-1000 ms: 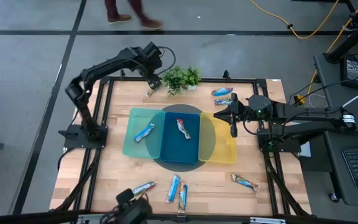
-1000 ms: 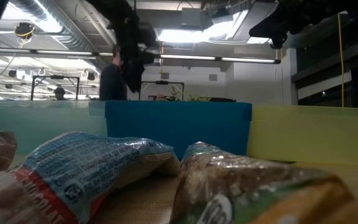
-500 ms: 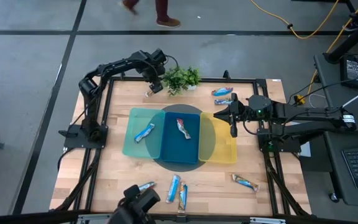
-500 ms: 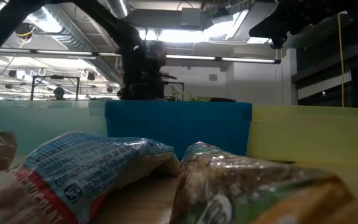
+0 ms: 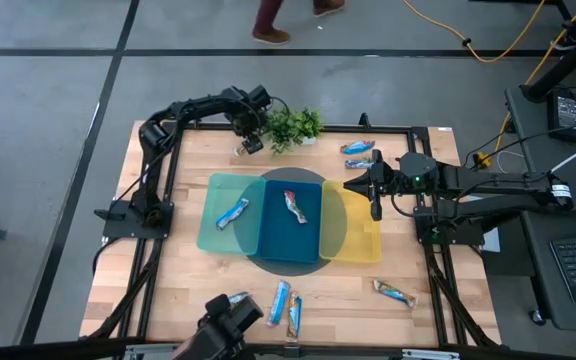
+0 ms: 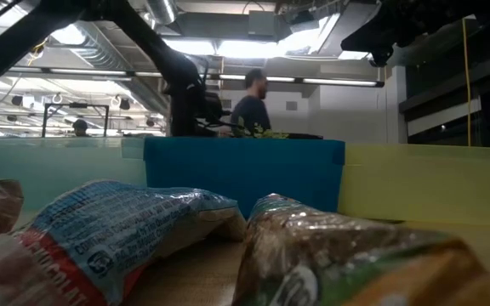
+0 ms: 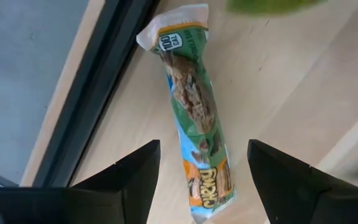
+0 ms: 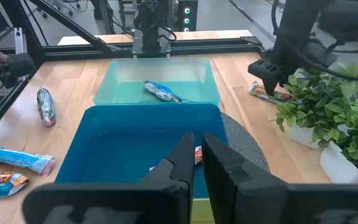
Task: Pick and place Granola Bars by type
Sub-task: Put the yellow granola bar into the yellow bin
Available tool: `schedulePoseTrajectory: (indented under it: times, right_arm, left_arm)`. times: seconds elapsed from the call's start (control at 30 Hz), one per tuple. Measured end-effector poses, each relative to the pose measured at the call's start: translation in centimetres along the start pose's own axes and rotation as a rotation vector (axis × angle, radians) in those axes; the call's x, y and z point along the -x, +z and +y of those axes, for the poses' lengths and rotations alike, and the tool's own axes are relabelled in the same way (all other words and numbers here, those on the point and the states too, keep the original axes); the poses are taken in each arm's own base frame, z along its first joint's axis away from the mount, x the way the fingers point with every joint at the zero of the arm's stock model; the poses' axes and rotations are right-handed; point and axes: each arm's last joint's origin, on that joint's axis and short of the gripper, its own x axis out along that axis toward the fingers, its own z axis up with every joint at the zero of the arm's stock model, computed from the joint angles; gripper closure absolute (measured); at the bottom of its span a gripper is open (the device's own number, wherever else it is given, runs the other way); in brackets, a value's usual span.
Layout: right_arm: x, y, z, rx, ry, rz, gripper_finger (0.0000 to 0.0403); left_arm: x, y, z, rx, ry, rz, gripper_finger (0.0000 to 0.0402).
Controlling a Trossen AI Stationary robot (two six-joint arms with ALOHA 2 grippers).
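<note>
- At the far edge of the wooden surface (image 5: 188, 270), beside the potted plant (image 5: 293, 125), the left gripper (image 5: 251, 143) hangs directly over one granola bar (image 7: 194, 112).
- The left fingers (image 7: 126, 180) stand wide apart, one on each side of that bar; no contact is visible. The bar has a green wrapper and lies flat near the black frame rail (image 7: 95, 93).
- The right gripper (image 5: 374, 205) is held over the yellow bin (image 5: 363, 245), its fingers (image 8: 179, 165) closed together and holding nothing.
- Three bins sit side by side at the centre: a pale green bin (image 5: 213, 225), a blue bin (image 5: 273, 240) and the yellow one.
- One blue-wrapped bar (image 5: 232, 212) lies in the pale green bin; one bar with red marks (image 5: 295, 205) lies in the blue bin.
- Two bars (image 5: 359, 154) lie on the surface at the far edge, right of the plant.
- Near the front edge: a pair of bars (image 5: 286, 306) side by side, one more bar (image 5: 233, 301) to their left, and a single bar (image 5: 395, 292) toward the right corner.
- A person (image 6: 249, 104) stands in the room beyond the surface.
</note>
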Motion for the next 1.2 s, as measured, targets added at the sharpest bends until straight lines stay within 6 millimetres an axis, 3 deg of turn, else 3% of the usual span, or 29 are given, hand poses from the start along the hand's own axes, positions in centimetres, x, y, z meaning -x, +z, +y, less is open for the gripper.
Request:
schedulePoseTrajectory:
  times: [0.47,0.67,1.0,1.2]
  right_arm:
    - [0.0,0.0,0.0,0.000,0.000,0.000,0.0368]
    - [0.0,0.0,0.0,0.000,0.000,0.000,0.0368]
    - [0.0,0.0,0.0,0.000,0.000,-0.001,0.0368]
    - [0.0,0.0,0.0,-0.002,-0.001,0.000,0.0368]
  left_arm:
    - [-2.2,0.1,-0.1,0.007,-0.011,0.053,0.0190]
    - [-2.2,0.1,-0.1,0.014,-0.010,0.052,0.0244]
    - [-2.1,-0.5,-0.2,0.029,-0.024,0.118,0.0374]
    - [-1.4,-1.4,-0.4,0.024,-0.033,0.202,0.0387]
